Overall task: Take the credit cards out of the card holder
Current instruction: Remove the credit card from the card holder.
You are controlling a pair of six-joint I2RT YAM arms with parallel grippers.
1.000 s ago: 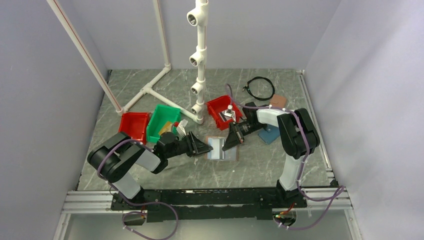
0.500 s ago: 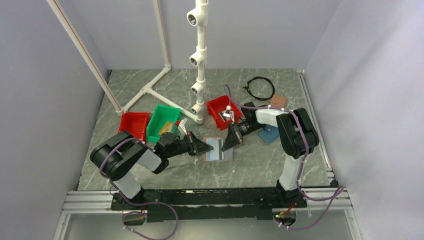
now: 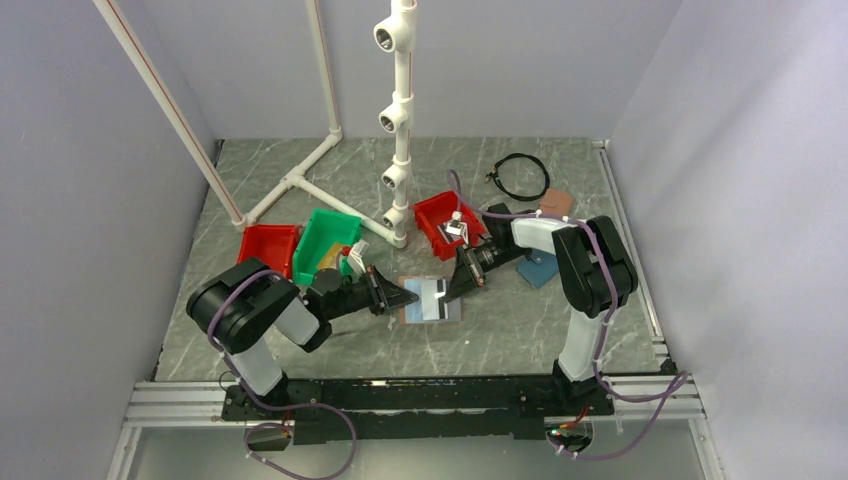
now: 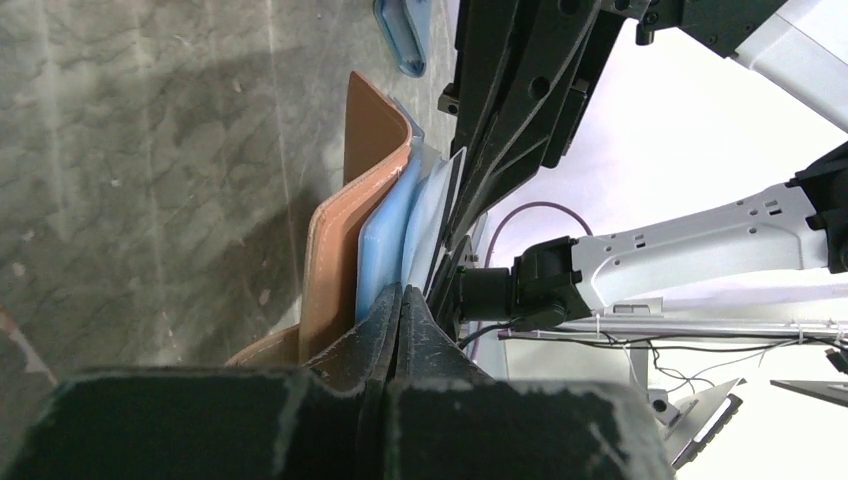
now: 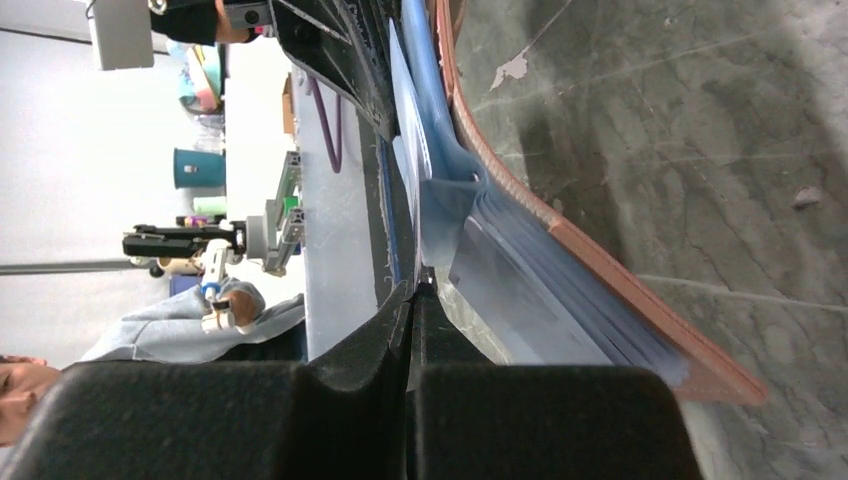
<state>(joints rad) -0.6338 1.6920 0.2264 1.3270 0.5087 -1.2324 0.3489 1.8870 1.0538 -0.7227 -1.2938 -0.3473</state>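
Seen from above, the pinkish-tan card holder (image 3: 432, 299) lies open in the middle of the grey marble table (image 3: 500, 340), with its light blue lining facing up. It sits between my two grippers. My left gripper (image 3: 410, 297) is closed just inside the holder's left edge, its jaws pressed together at the blue lining. My right gripper (image 3: 456, 289) is closed just short of the right edge, where a thin pale sheet (image 5: 428, 190) runs between the tips. I cannot tell whether that sheet is a card or part of the lining. Any print is too small to read. A red bin (image 3: 428, 212) stands just beyond the holder on the far side, a blue wallet (image 3: 540, 270) lies to its right, and a green bin (image 3: 318, 228) is to the far left. The near side, toward my bases, is bare table.
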